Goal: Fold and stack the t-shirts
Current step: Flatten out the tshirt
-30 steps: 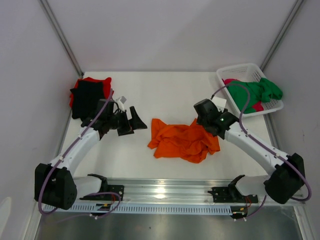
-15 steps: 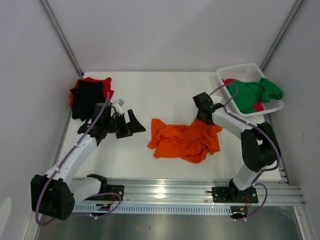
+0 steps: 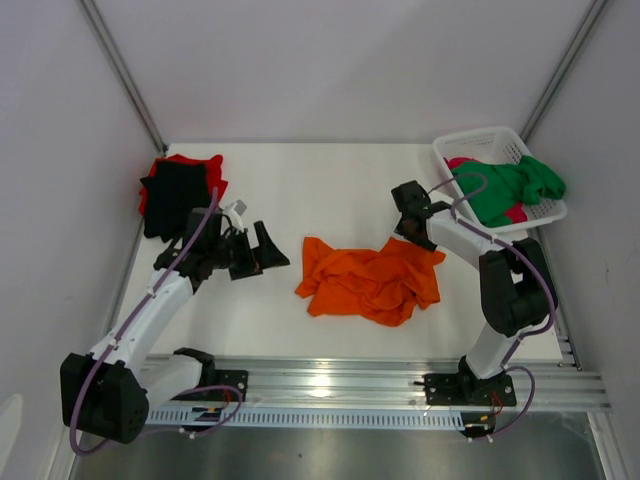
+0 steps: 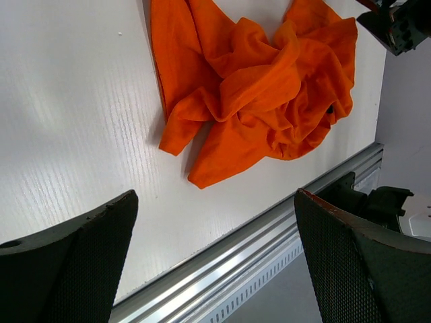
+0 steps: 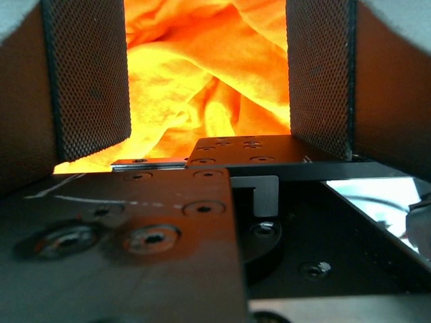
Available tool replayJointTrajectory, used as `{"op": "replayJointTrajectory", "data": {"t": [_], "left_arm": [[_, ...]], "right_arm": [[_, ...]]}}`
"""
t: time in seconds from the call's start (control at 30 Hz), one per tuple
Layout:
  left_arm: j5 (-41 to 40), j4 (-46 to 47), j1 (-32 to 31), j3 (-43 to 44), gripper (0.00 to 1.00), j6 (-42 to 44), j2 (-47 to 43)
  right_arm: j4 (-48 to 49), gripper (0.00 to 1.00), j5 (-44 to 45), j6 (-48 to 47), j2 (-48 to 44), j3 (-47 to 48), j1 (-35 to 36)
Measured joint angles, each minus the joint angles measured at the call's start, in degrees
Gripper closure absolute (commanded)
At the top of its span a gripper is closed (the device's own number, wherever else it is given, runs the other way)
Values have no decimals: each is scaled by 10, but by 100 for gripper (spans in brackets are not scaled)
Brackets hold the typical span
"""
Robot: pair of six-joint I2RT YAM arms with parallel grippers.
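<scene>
Orange t-shirt [image 3: 368, 282] — where is it?
— Crumpled in the middle of the worktop [image 3: 320, 190].
— And the arms?
— The left end effector [image 3: 270, 248] is spread, near it but apart; the right end effector [image 3: 414, 236] is spread at its far right corner.

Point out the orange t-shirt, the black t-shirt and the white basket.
orange t-shirt [image 3: 365, 282], top external view, middle of the crumpled cloth.
black t-shirt [image 3: 171, 200], top external view, centre of its cloth.
white basket [image 3: 478, 135], top external view, far rim.

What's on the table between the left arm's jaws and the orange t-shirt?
Nothing: just bare white table between the left jaws and the orange t-shirt, clearest in the top view.
</scene>
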Motion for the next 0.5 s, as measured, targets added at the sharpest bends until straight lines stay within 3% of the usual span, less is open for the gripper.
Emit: {"op": "replayJointTrajectory", "data": {"t": [0.5], "left_arm": [[-2,-4,0,0,0,10,19]], "right_arm": [[-114,33,33,168,3,0,-29]]}}
